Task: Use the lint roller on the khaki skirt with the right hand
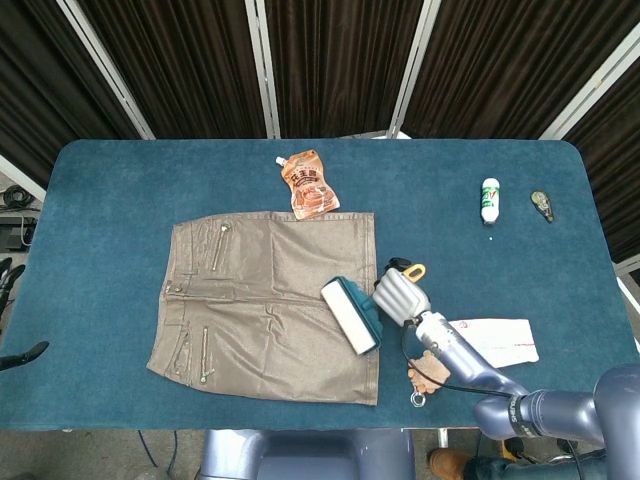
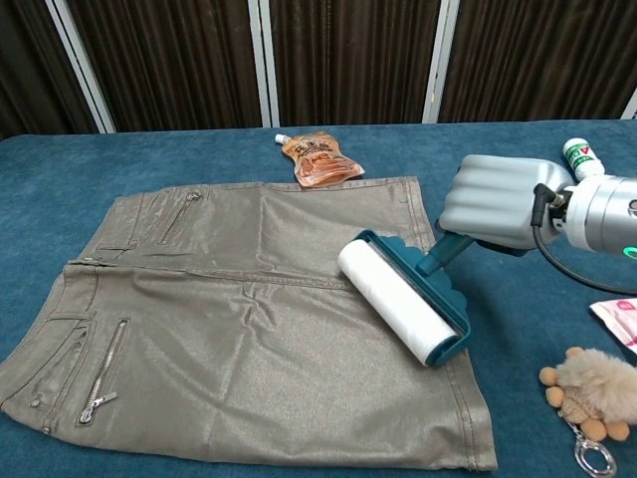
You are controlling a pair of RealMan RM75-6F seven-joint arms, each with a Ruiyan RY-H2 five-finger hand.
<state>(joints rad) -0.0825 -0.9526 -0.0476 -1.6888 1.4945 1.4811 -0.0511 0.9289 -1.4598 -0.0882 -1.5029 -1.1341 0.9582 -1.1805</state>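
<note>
The khaki skirt (image 1: 265,292) (image 2: 239,319) lies flat on the blue table, zips toward the left. My right hand (image 1: 400,296) (image 2: 495,201) grips the teal handle of the lint roller (image 1: 351,315) (image 2: 403,310). The white roll rests on the skirt's right part, close to its right edge, with my hand just off that edge over the cloth-covered table. My left hand shows only in part, at the far left edge of the head view.
A brown pouch (image 1: 310,184) (image 2: 318,157) lies just beyond the skirt's far edge. A white bottle (image 1: 489,199) (image 2: 582,161) and a small dark object (image 1: 542,205) sit far right. A plush keyring (image 1: 430,372) (image 2: 590,392) and a white packet (image 1: 493,341) lie near my right arm.
</note>
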